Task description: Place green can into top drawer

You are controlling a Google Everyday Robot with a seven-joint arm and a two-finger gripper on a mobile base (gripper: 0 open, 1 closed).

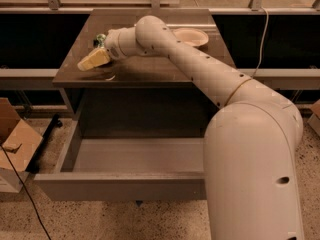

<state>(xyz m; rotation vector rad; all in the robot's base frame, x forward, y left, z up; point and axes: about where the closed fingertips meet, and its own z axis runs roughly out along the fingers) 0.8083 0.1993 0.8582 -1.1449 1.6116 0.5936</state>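
Observation:
The green can (101, 38) stands upright on the dark cabinet top (150, 69), near its left edge, and only its upper part shows behind my wrist. My gripper (92, 60) is stretched out over the left of the cabinet top, just in front of and beside the can, low above the surface. I cannot tell whether it touches the can. The top drawer (125, 184) is pulled wide open below, and nothing shows on its light grey floor (135, 154). My arm hides the drawer's right end.
A white bowl (190, 36) sits on the cabinet top at the back right. A cardboard box (12, 144) stands on the floor to the left of the drawer. A black cable (22, 194) runs across the floor there. A cord (260, 39) hangs at the right.

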